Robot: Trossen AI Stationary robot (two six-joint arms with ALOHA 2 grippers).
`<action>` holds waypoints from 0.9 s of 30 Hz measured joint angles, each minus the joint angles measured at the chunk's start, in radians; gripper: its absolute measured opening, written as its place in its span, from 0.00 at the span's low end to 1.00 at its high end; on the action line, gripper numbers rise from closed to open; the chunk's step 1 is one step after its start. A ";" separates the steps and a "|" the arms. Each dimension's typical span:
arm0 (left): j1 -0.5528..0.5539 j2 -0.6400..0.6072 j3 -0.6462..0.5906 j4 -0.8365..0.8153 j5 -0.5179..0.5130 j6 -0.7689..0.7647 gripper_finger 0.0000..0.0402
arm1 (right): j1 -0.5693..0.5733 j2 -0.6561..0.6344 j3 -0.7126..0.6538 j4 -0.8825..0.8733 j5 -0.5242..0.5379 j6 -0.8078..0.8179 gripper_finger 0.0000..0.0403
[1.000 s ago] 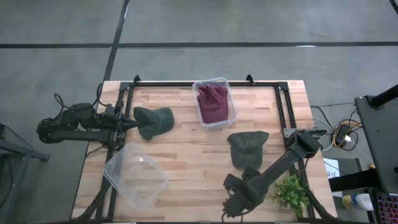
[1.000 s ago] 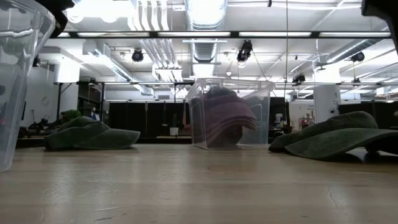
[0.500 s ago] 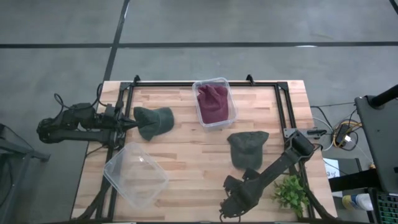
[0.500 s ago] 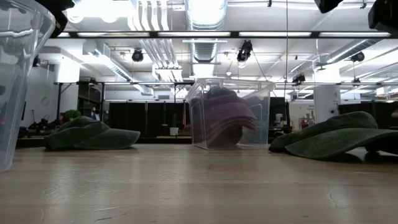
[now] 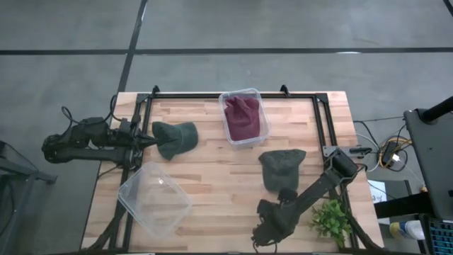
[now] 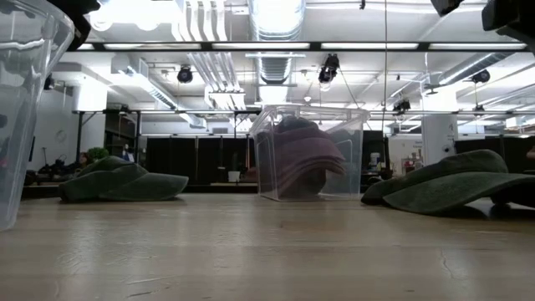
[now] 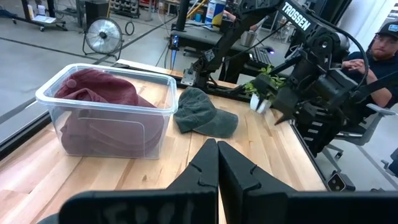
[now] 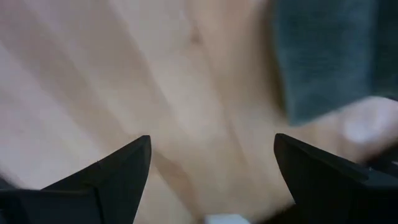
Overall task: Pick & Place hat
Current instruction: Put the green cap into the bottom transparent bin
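Observation:
Two dark green hats lie brim-down on the wooden table, one at the left (image 5: 175, 138) (image 6: 121, 182) and one at the right (image 5: 282, 168) (image 7: 205, 112) (image 6: 451, 182). A maroon hat (image 5: 242, 115) sits inside a clear container (image 5: 259, 99) (image 7: 106, 112). My left gripper (image 5: 147, 140) (image 7: 217, 149) is shut, level, high above the left hat's left edge. My right gripper (image 5: 267, 230) (image 8: 211, 180) is open over bare wood near the table's near edge, with the right hat (image 8: 329, 56) just beyond it. My left gripper has its shut tips high above the left edge of the left green hat (image 5: 157, 136), level from the table's left side. They do not touch it. My right gripper touches nothing.
An empty clear container (image 5: 154, 198) (image 6: 21, 109) sits tilted at the near left corner. A small green plant (image 5: 331, 219) (image 7: 264, 90) stands at the near right corner beside my right arm. A black frame (image 5: 318, 113) runs along the table's edges. A person (image 7: 379, 50) sits beyond the table.
My right arm has shifted a little over the near edge of the table, its gripper wandering slightly left and back. The hats, the containers and my left arm have stayed where they were.

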 joint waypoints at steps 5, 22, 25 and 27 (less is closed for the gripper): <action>0.000 0.000 0.000 0.000 0.000 -0.002 0.00 | 0.003 0.000 -0.001 -0.081 0.057 -0.031 0.83; 0.000 0.000 0.000 0.000 -0.024 -0.033 0.00 | 0.011 0.060 -0.022 -0.079 0.115 -0.160 0.83; 0.000 0.000 0.000 0.000 -0.027 -0.033 0.00 | 0.015 0.060 -0.022 -0.078 0.124 -0.148 0.83; 0.000 0.000 0.000 0.000 -0.027 -0.033 0.00 | 0.019 0.060 -0.023 -0.078 0.130 -0.140 0.83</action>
